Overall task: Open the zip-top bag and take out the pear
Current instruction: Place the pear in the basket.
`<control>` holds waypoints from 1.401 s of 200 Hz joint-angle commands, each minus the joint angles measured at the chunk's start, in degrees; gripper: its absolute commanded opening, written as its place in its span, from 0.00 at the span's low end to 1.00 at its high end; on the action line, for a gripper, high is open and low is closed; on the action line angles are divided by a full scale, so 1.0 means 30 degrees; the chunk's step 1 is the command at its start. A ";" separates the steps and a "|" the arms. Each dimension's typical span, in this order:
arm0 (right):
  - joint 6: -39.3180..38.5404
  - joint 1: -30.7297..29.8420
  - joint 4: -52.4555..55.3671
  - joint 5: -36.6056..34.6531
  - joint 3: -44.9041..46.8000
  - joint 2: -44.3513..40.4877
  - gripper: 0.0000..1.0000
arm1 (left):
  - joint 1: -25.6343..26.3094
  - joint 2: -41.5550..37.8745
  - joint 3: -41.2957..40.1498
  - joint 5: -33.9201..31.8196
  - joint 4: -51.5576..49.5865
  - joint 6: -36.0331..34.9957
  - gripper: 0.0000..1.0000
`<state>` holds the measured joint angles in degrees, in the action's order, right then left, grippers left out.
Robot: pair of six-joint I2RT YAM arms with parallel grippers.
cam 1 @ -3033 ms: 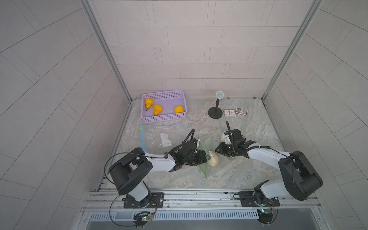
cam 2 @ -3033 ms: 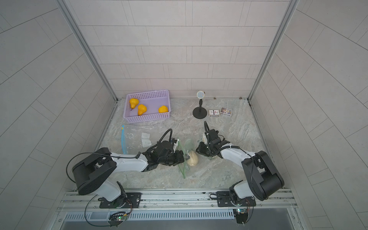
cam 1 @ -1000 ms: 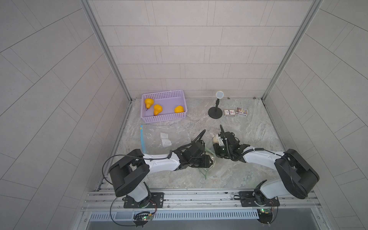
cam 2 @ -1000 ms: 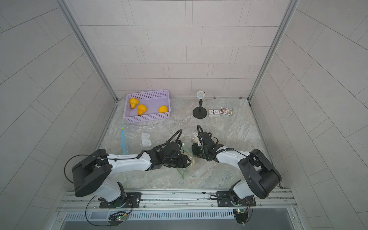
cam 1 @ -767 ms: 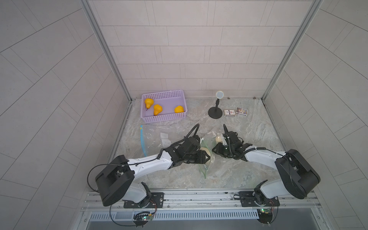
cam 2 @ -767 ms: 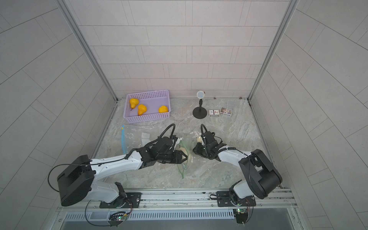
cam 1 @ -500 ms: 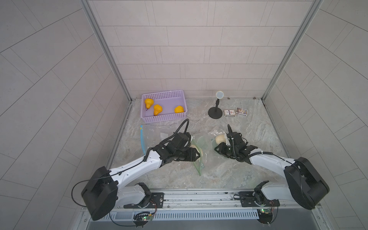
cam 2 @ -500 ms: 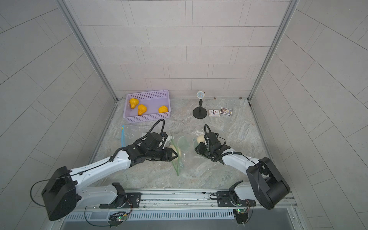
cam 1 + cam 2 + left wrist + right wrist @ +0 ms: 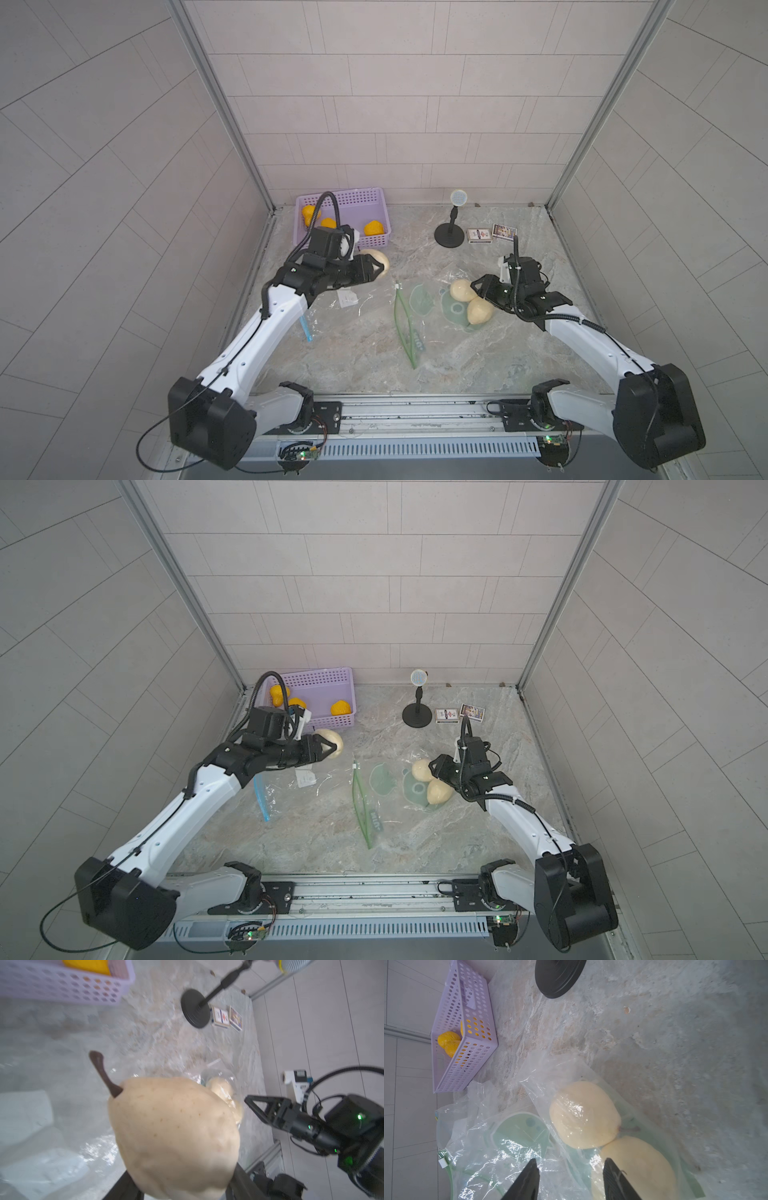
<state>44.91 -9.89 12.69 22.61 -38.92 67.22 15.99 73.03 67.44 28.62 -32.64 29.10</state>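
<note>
A pale pear point(image 9: 376, 258) point(image 9: 331, 738) hangs above the table just in front of the purple basket, and my left gripper point(image 9: 379, 267) point(image 9: 182, 1184) is shut on it. Its brown stem points away from the jaws in the left wrist view, where the pear point(image 9: 176, 1130) fills the middle. The clear zip-top bag point(image 9: 422, 301) point(image 9: 376, 787) point(image 9: 500, 1147) with a green zip lies flat mid-table, its mouth open. Two more pale pears point(image 9: 462, 290) point(image 9: 583, 1114) lie in its right end. My right gripper point(image 9: 478, 286) point(image 9: 569, 1160) is open just above that end, holding nothing.
A purple basket point(image 9: 374, 199) with orange fruit stands at the back left. A black round-based stand point(image 9: 449, 237) and two small card boxes point(image 9: 492, 232) are at the back right. Another clear bag with a blue zip point(image 9: 305, 330) lies under my left arm.
My left gripper has pulled the pear out of the bag and carried it left and back towards the basket. My right gripper has opened off the bag, which now lies flat.
</note>
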 commanded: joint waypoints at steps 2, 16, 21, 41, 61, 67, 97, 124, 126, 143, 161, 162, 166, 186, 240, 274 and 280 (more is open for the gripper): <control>-0.2353 0.0905 0.0948 0.0915 -0.1191 0.0908 0.55 | -0.1772 0.3278 0.2951 -0.1050 0.0601 -0.1677 0.42; -0.3169 0.1644 0.1219 0.1801 -0.1520 0.1786 0.55 | -0.2885 0.6300 0.4934 -0.1110 0.0886 -0.1826 0.41; -0.3295 0.1857 0.1173 0.2115 -0.1516 0.2076 0.55 | -0.3265 0.7362 0.5708 -0.1087 0.0919 -0.1849 0.41; -0.3452 0.2051 0.0308 0.2737 -0.1132 0.2619 0.55 | -0.4100 1.1700 0.8881 -0.0976 0.1416 -0.1674 0.40; -0.3735 0.2065 0.0077 0.2488 -0.0973 0.2788 0.55 | -0.4507 1.5732 1.3130 -0.0708 0.0091 -0.1850 0.46; -0.3898 0.2040 0.0150 0.2485 -0.0941 0.2788 0.55 | -0.4577 1.6547 1.4156 -0.0730 -0.0298 -0.1925 0.53; -0.4688 0.2075 0.1017 0.1565 -0.0859 0.2344 0.56 | -0.4772 1.8018 1.6078 -0.0288 -0.0511 -0.1948 0.75; -0.5314 0.2071 0.1822 0.1126 -0.0765 0.1851 0.56 | -0.4804 1.5543 1.3826 0.0016 -0.0156 -0.1677 0.80; -0.5362 0.2075 0.1890 0.1074 -0.0767 0.1829 0.56 | -0.4825 1.5188 1.3484 0.0012 -0.0059 -0.1616 0.81; -0.5733 0.2068 0.2295 0.0689 -0.0606 0.1594 0.56 | -0.4704 1.2156 1.0324 0.0174 0.0810 -0.1015 0.81; -0.6150 0.2066 0.2506 0.0971 -0.0433 0.1493 0.56 | -0.4447 0.8286 0.6079 0.1065 0.1854 -0.0390 0.81; -0.6165 0.2081 0.2508 0.1009 -0.0410 0.1496 0.56 | -0.4405 0.7996 0.5862 0.1094 0.1900 -0.0387 0.81; -0.6242 0.2087 0.2456 0.1184 -0.0347 0.1468 0.56 | -0.4230 0.7056 0.4902 0.1186 0.1977 -0.0385 0.81; -0.6882 0.2053 0.2503 0.1583 -0.0244 0.1653 0.56 | -0.2922 0.2776 0.0393 0.1665 0.2033 -0.0128 0.80; -0.7139 0.2044 0.2480 0.1475 -0.0066 0.1745 0.55 | 0.2182 -0.4353 -0.9052 0.1605 0.3743 0.3967 0.67; -0.7145 0.2046 0.2597 0.1632 0.0072 0.1675 0.53 | 0.3650 -0.4794 -1.1448 0.1888 0.6779 0.7033 0.50; -0.7159 0.2060 0.2619 0.1575 0.0132 0.1595 0.53 | 0.3787 -0.4596 -1.1747 0.2075 0.7665 0.7599 0.49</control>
<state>24.53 -3.75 19.42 27.03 -39.81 72.73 26.52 59.66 34.50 33.85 -21.78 43.53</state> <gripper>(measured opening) 0.535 0.510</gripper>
